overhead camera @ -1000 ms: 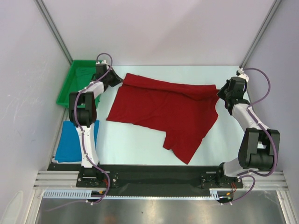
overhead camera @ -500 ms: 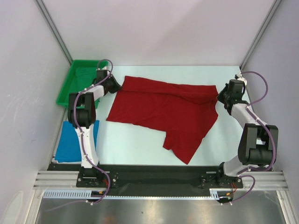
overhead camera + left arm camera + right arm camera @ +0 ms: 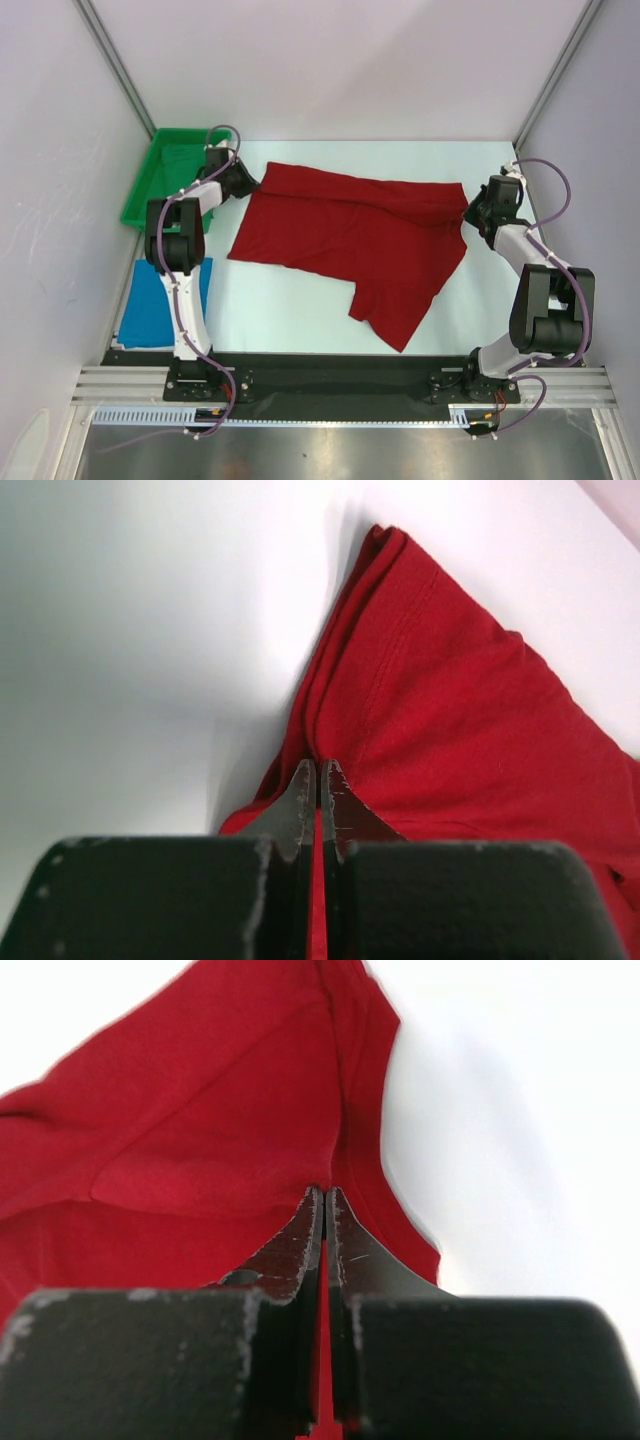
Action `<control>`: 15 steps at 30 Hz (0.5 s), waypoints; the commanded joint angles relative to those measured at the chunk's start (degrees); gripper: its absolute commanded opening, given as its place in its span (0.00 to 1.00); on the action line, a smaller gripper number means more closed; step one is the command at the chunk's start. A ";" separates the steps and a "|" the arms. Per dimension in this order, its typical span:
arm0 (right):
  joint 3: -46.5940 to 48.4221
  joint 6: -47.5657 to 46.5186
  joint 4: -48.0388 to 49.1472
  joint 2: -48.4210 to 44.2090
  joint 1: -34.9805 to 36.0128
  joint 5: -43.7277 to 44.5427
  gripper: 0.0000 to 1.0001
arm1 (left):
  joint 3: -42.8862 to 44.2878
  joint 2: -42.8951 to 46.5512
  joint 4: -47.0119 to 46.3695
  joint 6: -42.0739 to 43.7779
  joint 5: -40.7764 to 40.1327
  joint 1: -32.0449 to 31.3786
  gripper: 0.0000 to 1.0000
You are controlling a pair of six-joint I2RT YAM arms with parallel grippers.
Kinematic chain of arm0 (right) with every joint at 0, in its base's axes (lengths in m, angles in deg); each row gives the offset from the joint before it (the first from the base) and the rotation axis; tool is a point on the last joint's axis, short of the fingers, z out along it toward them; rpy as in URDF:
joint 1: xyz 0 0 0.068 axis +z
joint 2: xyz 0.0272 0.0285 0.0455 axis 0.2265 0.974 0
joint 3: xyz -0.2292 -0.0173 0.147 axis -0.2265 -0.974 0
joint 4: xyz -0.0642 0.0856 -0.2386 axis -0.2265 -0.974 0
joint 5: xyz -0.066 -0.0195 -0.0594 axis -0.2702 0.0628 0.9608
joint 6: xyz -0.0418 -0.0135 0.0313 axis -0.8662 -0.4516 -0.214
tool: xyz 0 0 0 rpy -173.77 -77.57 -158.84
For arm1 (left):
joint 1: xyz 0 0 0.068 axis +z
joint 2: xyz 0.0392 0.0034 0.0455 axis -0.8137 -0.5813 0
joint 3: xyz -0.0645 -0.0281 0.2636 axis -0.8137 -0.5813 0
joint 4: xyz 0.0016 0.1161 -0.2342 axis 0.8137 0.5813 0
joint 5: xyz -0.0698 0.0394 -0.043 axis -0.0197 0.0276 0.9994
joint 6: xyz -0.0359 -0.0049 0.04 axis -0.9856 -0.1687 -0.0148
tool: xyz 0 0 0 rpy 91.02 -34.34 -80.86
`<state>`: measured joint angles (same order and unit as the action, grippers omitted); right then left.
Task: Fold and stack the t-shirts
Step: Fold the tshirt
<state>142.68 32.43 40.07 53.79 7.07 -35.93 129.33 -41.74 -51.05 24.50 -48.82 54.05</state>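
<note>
The deep red t-shirt (image 3: 350,235) lies across the middle of the white table (image 3: 300,310), pinched at its 2 upper corners. The main risk from here is probably a slip: each grip takes only a thin edge of soft cloth, so a quick or uneven pull could drag 1 corner free. If the 2 arms do not travel together, the cloth could also bunch or twist and spoil the fold. The shirt is plain, without print, partly spread and rumpled. Its upper edge is doubled over in a long fold running toward the lower right, and a flap points toward the lower centre of the overhead frame. The left gripper (image 3: 246,181), at the shirt's upper left corner, has its jaws pressed together on a stitched edge of red cloth, as its wrist view shows. The right gripper (image 3: 470,212), at the upper right corner, is likewise clamped tight on red cloth. The bright blue t-shirt (image 3: 150,305) lies flat at the lower left, apart from the red one and partly behind the left arm. A green tray (image 3: 140,195) sits at the upper left, beside the left gripper.
</note>
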 commanded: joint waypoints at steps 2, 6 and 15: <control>-0.98 -0.37 -0.74 -2.38 -0.31 -0.41 0.00 | 2.55 3.04 -0.33 1.79 -1.27 1.99 0.00; -1.68 0.50 -1.44 -3.17 -0.22 -1.20 0.00 | 2.82 2.25 -0.24 1.62 -1.18 2.16 0.00; -4.14 1.91 -1.80 -3.79 0.66 -0.59 0.00 | 3.78 1.29 -0.51 1.35 -0.66 2.07 0.00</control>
<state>139.14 33.57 38.19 51.59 7.29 -37.00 130.25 -41.74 -50.90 24.56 -48.89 55.38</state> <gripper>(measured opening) 0.011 0.010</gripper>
